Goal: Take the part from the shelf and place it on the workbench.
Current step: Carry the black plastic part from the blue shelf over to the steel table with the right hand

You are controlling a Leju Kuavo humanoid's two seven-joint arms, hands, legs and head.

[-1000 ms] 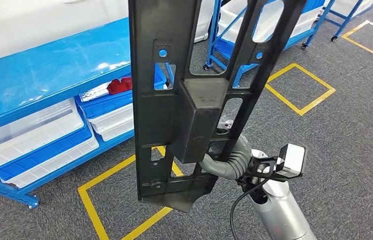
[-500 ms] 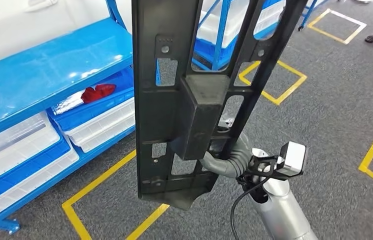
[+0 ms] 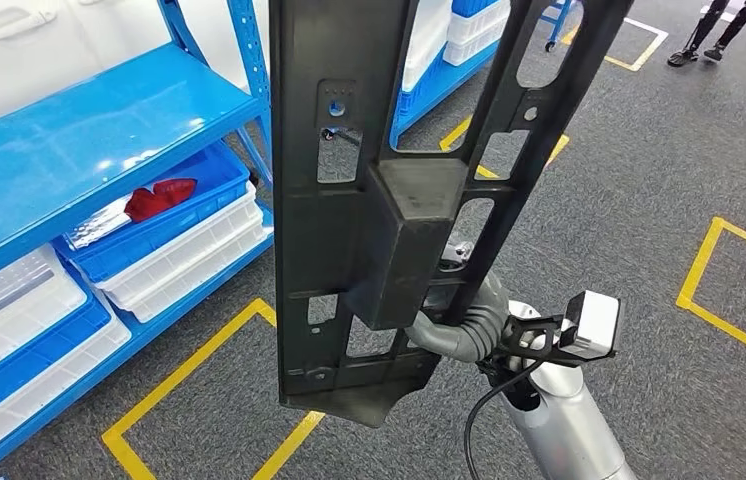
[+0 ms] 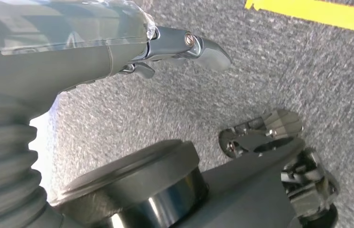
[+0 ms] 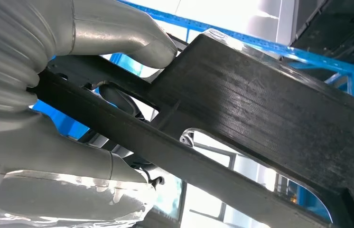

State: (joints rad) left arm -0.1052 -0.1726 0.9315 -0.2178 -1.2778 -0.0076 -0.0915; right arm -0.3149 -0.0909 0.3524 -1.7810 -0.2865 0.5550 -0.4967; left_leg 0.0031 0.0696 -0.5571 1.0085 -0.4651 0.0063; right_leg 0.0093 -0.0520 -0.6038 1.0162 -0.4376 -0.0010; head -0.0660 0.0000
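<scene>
Left of held part (image 3: pixel 389 220): blue shelf (image 3: pixel 79 150), white bins (image 3: pixel 184 255).

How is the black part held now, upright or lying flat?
Upright. In the head view the part stands tall above the floor, gripped low by the right hand.

A: Floor? 
B: Grey carpet (image 3: pixel 649 200), yellow tape squares (image 3: pixel 714 275) marked across it.
A: Left side of frame?
B: Blue metal shelving (image 3: pixel 99 150), white bins (image 3: pixel 184 255) in blue trays below, a red item (image 3: pixel 157 197) in one. A person's legs (image 3: pixel 714 30) upper right.
</scene>
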